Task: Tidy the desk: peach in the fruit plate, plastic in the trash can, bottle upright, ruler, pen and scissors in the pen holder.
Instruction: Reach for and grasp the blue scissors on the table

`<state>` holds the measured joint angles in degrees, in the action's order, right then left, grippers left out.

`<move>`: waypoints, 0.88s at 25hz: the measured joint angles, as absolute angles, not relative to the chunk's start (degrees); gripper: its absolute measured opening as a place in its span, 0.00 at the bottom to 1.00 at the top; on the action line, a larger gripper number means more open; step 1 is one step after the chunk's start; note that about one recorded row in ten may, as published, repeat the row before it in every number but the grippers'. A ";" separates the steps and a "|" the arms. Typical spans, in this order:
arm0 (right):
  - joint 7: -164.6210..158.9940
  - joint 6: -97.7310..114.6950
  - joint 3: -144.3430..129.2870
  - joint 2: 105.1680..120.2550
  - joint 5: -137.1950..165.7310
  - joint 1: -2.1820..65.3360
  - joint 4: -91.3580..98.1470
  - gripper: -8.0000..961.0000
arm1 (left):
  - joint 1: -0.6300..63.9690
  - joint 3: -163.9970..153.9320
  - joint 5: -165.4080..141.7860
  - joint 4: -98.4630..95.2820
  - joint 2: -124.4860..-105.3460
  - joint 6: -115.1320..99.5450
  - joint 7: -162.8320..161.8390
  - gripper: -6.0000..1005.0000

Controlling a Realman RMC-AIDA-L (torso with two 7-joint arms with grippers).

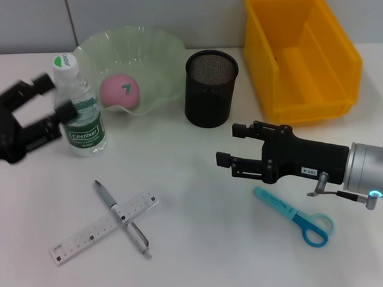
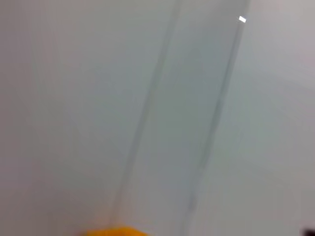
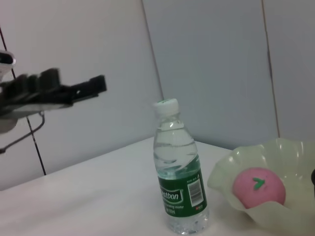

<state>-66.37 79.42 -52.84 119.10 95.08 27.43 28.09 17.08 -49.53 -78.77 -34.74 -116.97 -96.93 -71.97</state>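
Nearest us, the ruler [image 1: 104, 227] and the pen [image 1: 122, 218] lie crossed on the table [image 1: 199, 258], the pen over the ruler; we judge the pen the easier first pick. To their right lie the scissors [image 1: 296, 218], flat, handles rightward, with bare table around them for a descent.

Above the scissors hangs the right claw [image 1: 232, 148], its fingers apart and holding nothing, pointed left.

Farther left, the bottle [image 1: 80, 107] stands upright, so that step looks done. The left claw [image 1: 50, 102] sits at its left side, fingers spread, clear of it.

Beyond, the peach [image 1: 120, 91] rests in the fruit plate [image 1: 160, 50]. The pen holder [image 1: 210, 88] stands just right of the plate, mouth open and unobstructed. Farthest right is the yellow bin [image 1: 338, 51]; no plastic is visible.
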 joint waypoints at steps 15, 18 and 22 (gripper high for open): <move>-116.09 91.35 -59.85 119.07 118.49 26.65 65.74 0.79 | 16.88 -53.61 -89.66 -35.07 -118.18 -93.83 -64.73 0.84; -134.35 97.64 -66.29 119.00 132.74 29.16 79.46 0.79 | 17.19 -53.63 -90.30 -35.06 -118.24 -93.34 -64.58 0.84; -144.43 102.84 -70.17 118.93 142.25 33.26 84.16 0.79 | 17.67 -53.66 -90.61 -35.06 -118.27 -92.94 -64.56 0.84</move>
